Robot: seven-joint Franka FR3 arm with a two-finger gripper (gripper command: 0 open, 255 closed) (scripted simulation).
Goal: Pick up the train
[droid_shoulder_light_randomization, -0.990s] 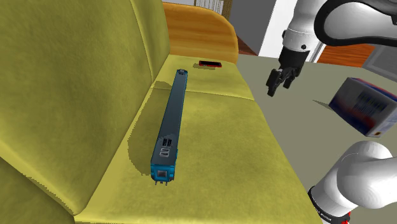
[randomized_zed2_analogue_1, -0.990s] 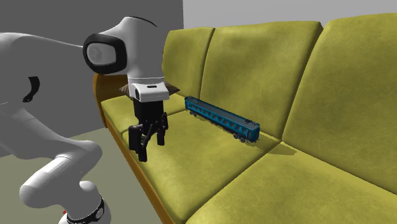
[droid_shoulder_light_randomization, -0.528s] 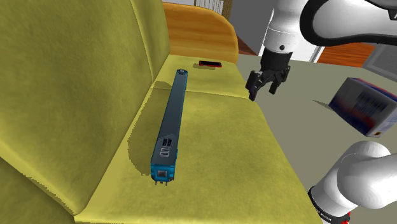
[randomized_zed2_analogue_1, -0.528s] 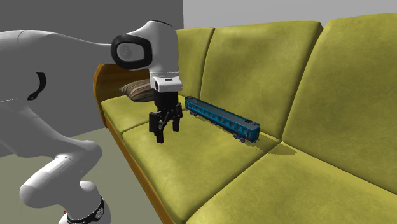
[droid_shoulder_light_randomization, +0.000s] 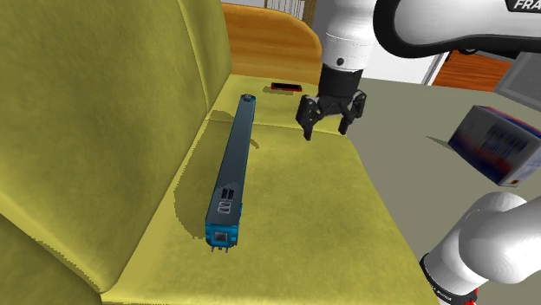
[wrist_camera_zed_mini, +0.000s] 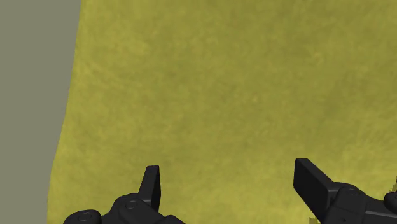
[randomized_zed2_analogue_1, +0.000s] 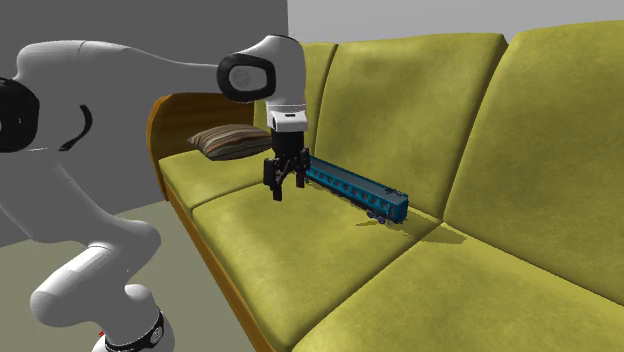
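Blue and long, the train (droid_shoulder_light_randomization: 231, 165) lies on the seat of a yellow sofa (droid_shoulder_light_randomization: 286, 217), along the foot of the backrest. The black fingers (droid_shoulder_light_randomization: 306, 128) are spread apart and hold nothing. They hang over the cushion near the train, on the shoulder view's right. A striped pillow (randomized_zed2_analogue_1: 232, 140) rests at the sofa's end.

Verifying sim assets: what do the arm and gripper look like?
White, rounded Franka arm with dark joint caps, dark lettering on one link and a black ring at its base. All-black gripper with two flat, squared-off fingers.
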